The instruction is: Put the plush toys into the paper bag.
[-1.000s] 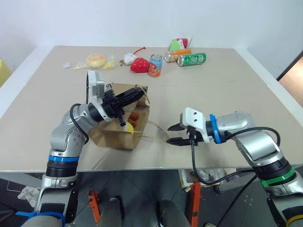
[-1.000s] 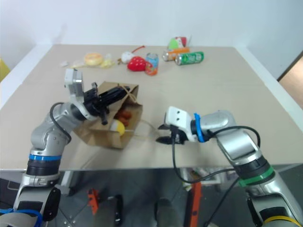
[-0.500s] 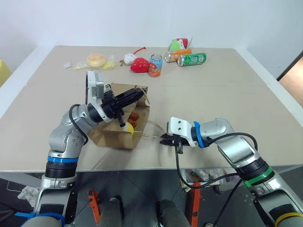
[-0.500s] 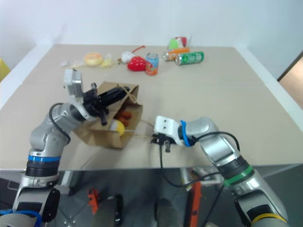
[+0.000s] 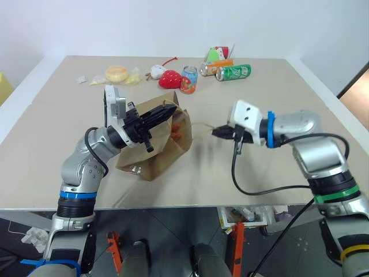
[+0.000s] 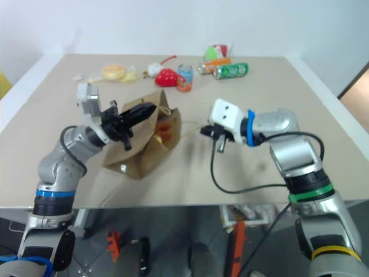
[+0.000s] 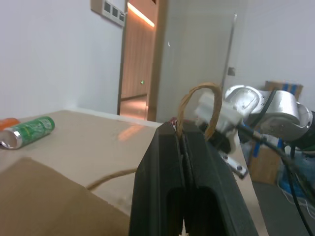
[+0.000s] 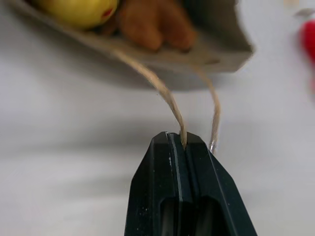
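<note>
paper bag (image 5: 154, 144) tipped up on the table (image 5: 69, 115), mouth raised and turned toward the right arm. left gripper (image 5: 167, 111) clamped tight on the near cord handle (image 7: 197, 105) at the bag's upper rim, fingers pressed together with the loop rising out between them. right gripper (image 8: 183, 142) pinched closed on the other handle (image 8: 162, 88), cord stretched from the bag's lip to the fingertips, off the tabletop. inside the mouth, seen from the right wrist: brown fuzzy plush (image 8: 155, 22) beside the yellow end of the egg-shaped plush (image 8: 78, 10), both within the bag's walls; possibly touching each other, too blurred to be sure. at the table's far edge, well apart from the bag: red strawberry plush (image 5: 169, 79), small white plush (image 5: 157, 71), upright printed can (image 5: 188, 79), green can (image 5: 233, 72) lying on its side.
</note>
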`<state>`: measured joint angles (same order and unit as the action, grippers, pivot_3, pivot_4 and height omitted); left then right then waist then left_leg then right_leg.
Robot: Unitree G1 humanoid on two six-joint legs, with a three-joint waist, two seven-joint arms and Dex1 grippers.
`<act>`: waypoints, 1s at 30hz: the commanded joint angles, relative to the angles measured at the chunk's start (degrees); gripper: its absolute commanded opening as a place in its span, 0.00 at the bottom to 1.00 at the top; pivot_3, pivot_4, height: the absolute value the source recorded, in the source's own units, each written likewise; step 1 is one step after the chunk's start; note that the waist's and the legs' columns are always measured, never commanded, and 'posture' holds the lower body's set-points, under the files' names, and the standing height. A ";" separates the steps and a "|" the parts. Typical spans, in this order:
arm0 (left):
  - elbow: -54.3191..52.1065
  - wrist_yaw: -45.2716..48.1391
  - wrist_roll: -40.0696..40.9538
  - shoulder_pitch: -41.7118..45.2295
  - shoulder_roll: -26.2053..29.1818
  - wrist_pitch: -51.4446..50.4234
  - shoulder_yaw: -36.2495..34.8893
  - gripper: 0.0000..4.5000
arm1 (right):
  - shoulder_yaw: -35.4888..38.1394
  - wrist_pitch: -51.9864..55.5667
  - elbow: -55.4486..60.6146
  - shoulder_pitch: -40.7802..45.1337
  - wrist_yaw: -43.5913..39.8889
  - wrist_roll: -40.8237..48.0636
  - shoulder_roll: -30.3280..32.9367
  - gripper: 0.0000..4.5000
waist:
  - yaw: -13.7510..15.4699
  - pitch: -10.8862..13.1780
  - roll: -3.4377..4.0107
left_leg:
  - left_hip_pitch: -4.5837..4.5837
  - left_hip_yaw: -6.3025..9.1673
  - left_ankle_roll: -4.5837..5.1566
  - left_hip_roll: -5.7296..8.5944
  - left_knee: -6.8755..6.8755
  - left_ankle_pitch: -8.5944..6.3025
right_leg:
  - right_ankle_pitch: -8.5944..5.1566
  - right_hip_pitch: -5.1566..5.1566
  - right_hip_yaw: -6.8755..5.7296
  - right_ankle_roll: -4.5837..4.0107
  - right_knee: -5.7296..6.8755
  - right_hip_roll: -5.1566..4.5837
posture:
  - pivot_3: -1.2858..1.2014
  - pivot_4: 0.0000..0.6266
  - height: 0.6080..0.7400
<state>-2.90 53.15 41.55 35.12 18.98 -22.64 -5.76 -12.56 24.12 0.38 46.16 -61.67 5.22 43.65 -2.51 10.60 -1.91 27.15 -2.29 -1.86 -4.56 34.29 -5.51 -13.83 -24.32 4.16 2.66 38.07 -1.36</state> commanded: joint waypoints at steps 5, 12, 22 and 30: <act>-0.80 -14.11 4.50 9.98 -5.37 -0.73 -6.15 0.00 | 3.59 -7.00 -4.26 10.42 -1.04 -2.35 3.71 0.01 | 0.04 0.01 -0.01 | 0.01 0.00 0.00 0.02 0.02 0.00 | 0.02 0.02 0.01 0.07 0.00 0.00 | 0.52 0.24 1.00; -2.91 -18.92 7.73 9.58 -6.57 -3.86 -7.44 0.00 | 3.24 -8.69 -4.83 12.99 -2.35 -2.43 3.62 0.01 | -0.01 0.01 0.00 | 0.00 0.01 0.01 0.04 -0.02 0.01 | 0.12 0.01 0.05 0.34 0.00 0.02 | 0.52 0.24 1.00; -6.48 -16.97 1.68 -3.39 -2.59 -1.90 -4.99 0.00 | 2.84 -12.90 -5.75 16.04 -1.52 -6.52 4.30 0.01 | 0.00 0.01 0.01 | 0.00 -0.01 -0.02 0.05 -0.13 0.01 | 0.09 -0.05 0.07 0.25 0.00 0.01 | 0.52 0.24 1.00; -7.29 -27.32 2.73 -3.66 -5.38 -3.28 -7.68 0.00 | 1.62 -10.67 1.14 14.16 -7.76 -2.39 3.24 0.01 | 0.03 0.01 0.00 | -0.01 -0.02 -0.04 0.04 -0.10 0.02 | 0.06 -0.01 0.07 0.16 0.00 -0.02 | 0.52 0.24 1.00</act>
<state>-7.44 27.14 43.37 30.60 13.84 -25.68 -12.50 -11.43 13.29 -0.23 60.32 -68.93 2.10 46.80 -2.48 10.61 -1.91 27.14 -2.31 -1.90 -4.52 34.20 -5.50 -13.75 -24.32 4.23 2.86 38.07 -1.38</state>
